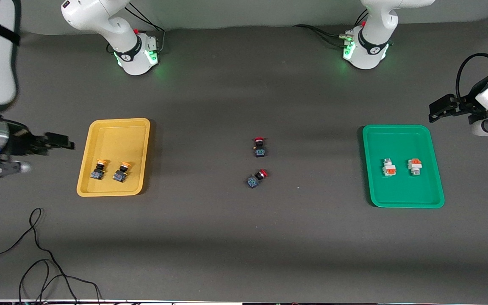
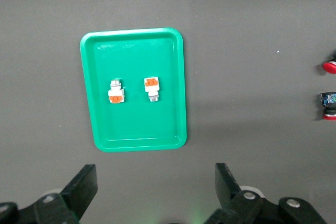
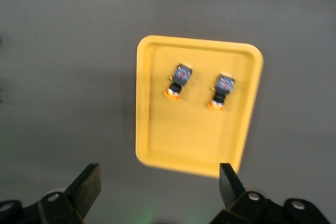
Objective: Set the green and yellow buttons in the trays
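Sorting looks finished: all four target buttons already sit in trays. Yellow tray [image 1: 115,127], left of centre in the front view, holds two yellow-capped buttons [image 1: 98,168] and [image 1: 122,171] side by side, apart, in its lower half. Green tray [image 1: 403,201], right of centre, holds two white orange-tip buttons [image 1: 389,167] and [image 1: 415,165], also apart.

Right gripper [image 1: 59,141] hangs at the left edge of the front view, just beside the yellow tray, fingers spread wide, nothing held; its own wrist view shows both fingers [image 3: 86,184] well apart with the tray between them farther off. Left gripper [image 1: 439,111] hangs at the right edge, above the upper right corner of the green tray, fingers [image 2: 81,187] likewise wide and empty.

Judgement: last step, retreat or idle. Next move calls for no grasp, only parking both arms.

Other things: two red-capped buttons [image 1: 259,147] and [image 1: 256,178] at frame centre on the dark table [image 1: 244,237], not targets, leave them. Loose black cable [image 1: 36,254] at lower left, well apart from the trays. Nothing blocks either arm.
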`<control>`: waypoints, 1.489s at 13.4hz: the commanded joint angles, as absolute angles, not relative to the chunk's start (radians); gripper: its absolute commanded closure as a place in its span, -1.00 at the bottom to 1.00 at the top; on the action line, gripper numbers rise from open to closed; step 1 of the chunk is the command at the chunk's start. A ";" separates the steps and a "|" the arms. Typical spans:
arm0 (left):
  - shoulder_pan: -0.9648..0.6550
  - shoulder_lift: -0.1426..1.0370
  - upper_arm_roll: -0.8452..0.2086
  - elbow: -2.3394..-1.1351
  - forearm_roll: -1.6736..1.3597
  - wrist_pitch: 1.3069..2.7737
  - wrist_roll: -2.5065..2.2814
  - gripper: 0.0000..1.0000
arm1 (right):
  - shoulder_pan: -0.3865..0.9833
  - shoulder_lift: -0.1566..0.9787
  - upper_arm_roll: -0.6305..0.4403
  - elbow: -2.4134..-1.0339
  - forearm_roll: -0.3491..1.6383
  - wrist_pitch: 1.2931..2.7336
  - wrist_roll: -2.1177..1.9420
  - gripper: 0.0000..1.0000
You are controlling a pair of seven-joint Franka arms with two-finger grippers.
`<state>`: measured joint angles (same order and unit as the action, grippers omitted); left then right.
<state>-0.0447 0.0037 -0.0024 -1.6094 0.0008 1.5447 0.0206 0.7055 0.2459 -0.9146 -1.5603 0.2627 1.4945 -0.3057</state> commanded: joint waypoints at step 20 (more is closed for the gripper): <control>-0.046 0.017 -0.006 -1.586 0.015 1.545 0.026 -1.00 | 0.499 0.160 -0.705 -1.374 0.114 1.238 0.002 -0.99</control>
<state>-0.0448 0.0063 -0.0032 -1.6088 0.0009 1.5449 0.0207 0.6174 0.2218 -0.8515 -1.3541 0.1643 1.2490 -0.0336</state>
